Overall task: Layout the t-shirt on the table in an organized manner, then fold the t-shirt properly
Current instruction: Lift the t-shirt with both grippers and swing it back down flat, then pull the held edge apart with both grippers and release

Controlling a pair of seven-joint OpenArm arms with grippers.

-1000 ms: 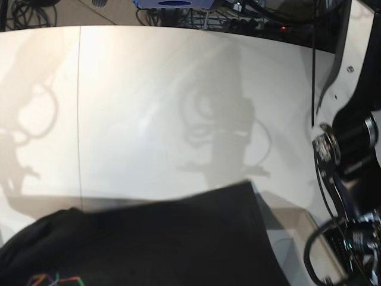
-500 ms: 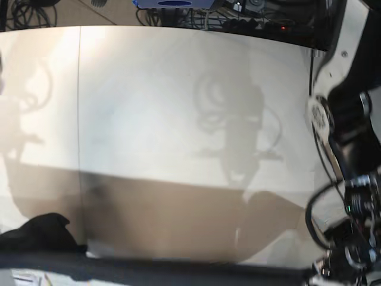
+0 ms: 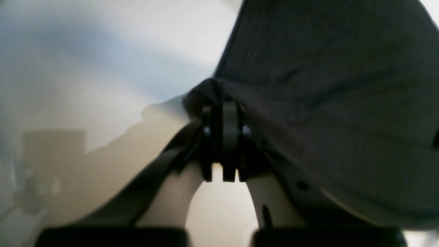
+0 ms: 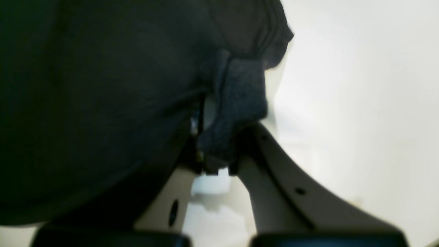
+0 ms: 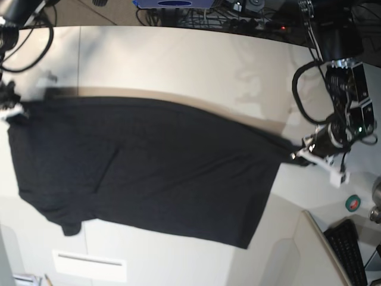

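While the off-white table (image 5: 178,59) runs wide beneath us, with cables (image 5: 196,18) piled beyond its curved far edge and a keyboard (image 5: 348,250) at the near corner, we see the black t-shirt (image 5: 149,173) stretched above it between both arms. Our left gripper (image 5: 300,155) reaches low from that view's right, our right gripper (image 5: 11,110) from the left; each is clamped on a bunched shirt corner.
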